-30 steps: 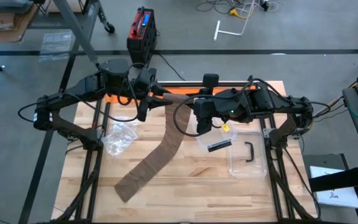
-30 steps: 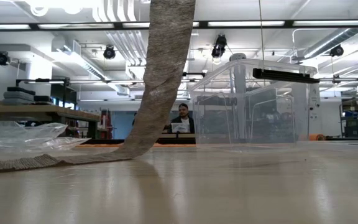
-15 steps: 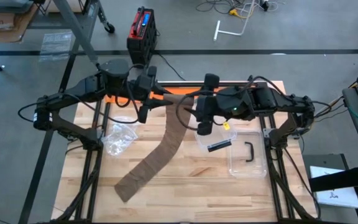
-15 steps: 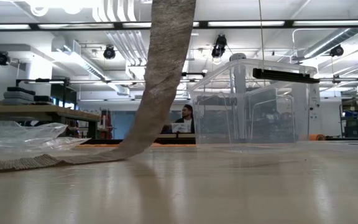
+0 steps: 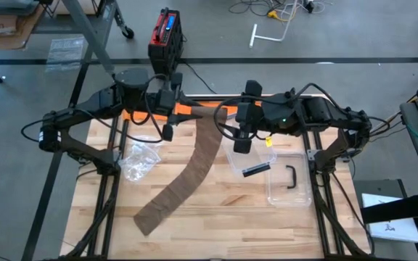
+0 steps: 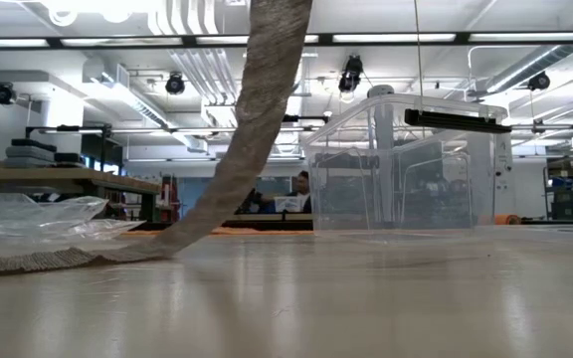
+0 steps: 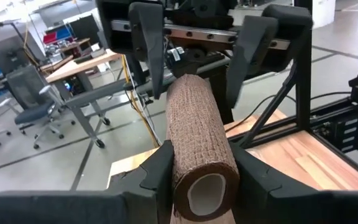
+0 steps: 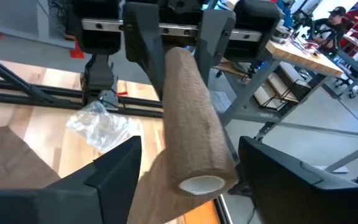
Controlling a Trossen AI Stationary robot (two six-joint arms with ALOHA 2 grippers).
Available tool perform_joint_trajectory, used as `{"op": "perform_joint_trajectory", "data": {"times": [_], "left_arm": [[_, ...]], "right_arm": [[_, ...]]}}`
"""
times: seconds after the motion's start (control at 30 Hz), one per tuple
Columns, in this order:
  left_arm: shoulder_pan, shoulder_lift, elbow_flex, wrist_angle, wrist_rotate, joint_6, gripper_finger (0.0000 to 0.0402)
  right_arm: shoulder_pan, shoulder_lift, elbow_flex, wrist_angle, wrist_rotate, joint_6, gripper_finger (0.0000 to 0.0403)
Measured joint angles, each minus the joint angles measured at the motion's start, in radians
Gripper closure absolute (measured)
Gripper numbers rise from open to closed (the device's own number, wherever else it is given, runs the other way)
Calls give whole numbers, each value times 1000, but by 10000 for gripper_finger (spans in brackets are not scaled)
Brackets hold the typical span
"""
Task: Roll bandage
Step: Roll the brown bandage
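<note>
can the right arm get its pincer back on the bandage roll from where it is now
Probably yes. The right pincer stands open with the bandage roll straight ahead between its fingers; the left pincer clamps only the far end.

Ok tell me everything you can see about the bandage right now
The bandage is brown, crepe-textured elastic cloth, partly wound on a pale hollow core into a roll. The left gripper clamps the roll between its fingers, above the table's far edge. The right gripper's fingers stand open on either side, not touching. A long tail hangs down and trails across the wooden tabletop.
</note>
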Motion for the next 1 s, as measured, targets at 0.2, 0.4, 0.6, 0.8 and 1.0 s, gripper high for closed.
{"op": "perform_joint_trajectory", "data": {"times": [0.2, 0.4, 0.6, 0.8, 1.0], "left_arm": [[-2, 0, 0, 3, 27, 31, 302], [-3, 0, 0, 15, 46, 57, 291], [-3, 0, 0, 37, 47, 92, 302], [-4, 0, 0, 45, 51, 119, 294], [-4, 5, 0, 56, 50, 112, 296]], "right_arm": [[-1, 1, -2, 0, 1, -9, 181], [-4, 2, -2, 2, -1, 0, 210], [-4, 2, -2, 10, -1, 3, 227], [-8, 2, -3, 34, -49, 10, 230], [-18, 2, -16, 115, -69, -37, 222]]}}
